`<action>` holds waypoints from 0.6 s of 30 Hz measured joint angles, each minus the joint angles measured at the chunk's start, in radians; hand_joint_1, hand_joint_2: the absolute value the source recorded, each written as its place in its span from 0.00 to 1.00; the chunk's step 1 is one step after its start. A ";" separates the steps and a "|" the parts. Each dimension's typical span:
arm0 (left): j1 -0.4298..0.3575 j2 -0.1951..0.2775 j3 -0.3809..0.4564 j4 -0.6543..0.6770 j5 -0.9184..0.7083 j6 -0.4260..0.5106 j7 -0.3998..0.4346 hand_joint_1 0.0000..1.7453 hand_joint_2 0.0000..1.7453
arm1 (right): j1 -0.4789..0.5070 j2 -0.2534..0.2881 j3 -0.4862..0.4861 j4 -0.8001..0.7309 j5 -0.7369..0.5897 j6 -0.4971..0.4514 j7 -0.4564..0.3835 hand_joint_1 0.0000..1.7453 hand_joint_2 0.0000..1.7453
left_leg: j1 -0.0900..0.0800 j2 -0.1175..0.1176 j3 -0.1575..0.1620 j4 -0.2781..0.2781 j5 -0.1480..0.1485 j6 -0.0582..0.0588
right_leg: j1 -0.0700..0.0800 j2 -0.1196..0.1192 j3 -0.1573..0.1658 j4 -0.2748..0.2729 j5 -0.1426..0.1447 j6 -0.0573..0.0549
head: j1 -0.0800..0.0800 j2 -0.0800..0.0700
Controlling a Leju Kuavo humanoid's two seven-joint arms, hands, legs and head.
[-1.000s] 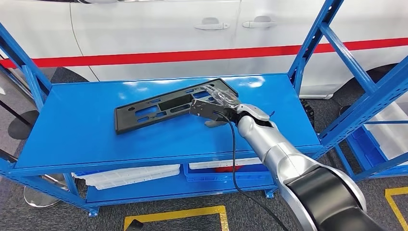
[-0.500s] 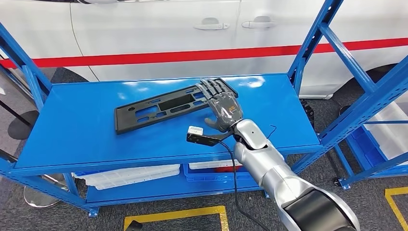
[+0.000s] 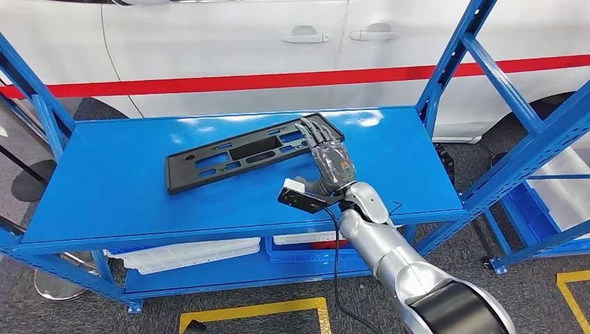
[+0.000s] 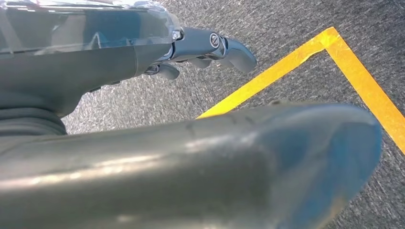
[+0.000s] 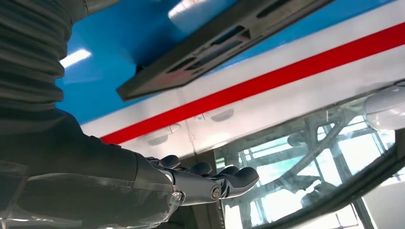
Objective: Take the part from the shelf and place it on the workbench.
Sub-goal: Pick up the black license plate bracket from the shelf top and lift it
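So, head view: the right hand (image 3: 332,163) is pulling back from the flat black slotted plastic part (image 3: 247,151), fingers spread, gripping nothing; part lying on the blue metal shelf (image 3: 118,181).
Right wrist view: part looking released, likely already placed.
Left wrist view: left hand (image 4: 191,47) hanging over the floor, fingers loosely apart, empty.

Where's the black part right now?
In the head view, the black part lies flat mid-shelf on the blue shelf, with the right hand at its right end.

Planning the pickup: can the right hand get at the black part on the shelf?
Probably yes: the right hand is open, its fingertips over the near end of the black part, nothing lying between them.
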 joint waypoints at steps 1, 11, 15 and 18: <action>0.000 -0.001 0.001 0.000 0.004 -0.001 -0.003 0.00 0.00 | 0.005 0.000 -0.002 0.004 0.000 -0.001 0.001 0.00 1.00 | 0.000 0.000 0.000 0.000 0.000 0.000 | 0.000 0.000 0.000 0.000 0.000 0.000 | 0.000 0.000; 0.007 -0.010 0.017 0.000 0.016 -0.010 -0.022 0.00 0.00 | 0.170 0.015 -0.139 -0.176 0.386 -0.025 -0.037 0.00 1.00 | 0.000 0.000 0.000 0.000 -0.001 0.000 | 0.000 0.000 0.000 0.000 -0.001 0.001 | 0.000 0.000; 0.007 -0.011 0.017 0.000 0.014 -0.007 -0.017 0.00 0.00 | 0.222 0.040 -0.267 -0.280 0.495 -0.027 -0.085 0.00 1.00 | 0.000 0.000 0.000 0.000 -0.001 0.000 | 0.000 -0.001 0.000 0.000 -0.001 0.001 | 0.000 0.000; 0.007 -0.011 0.016 0.000 0.014 -0.006 -0.016 0.00 0.00 | 0.248 0.049 -0.319 -0.329 0.511 -0.027 -0.087 0.00 1.00 | 0.000 0.000 0.000 0.000 -0.001 0.000 | 0.000 0.000 0.000 0.000 -0.001 0.001 | 0.000 0.000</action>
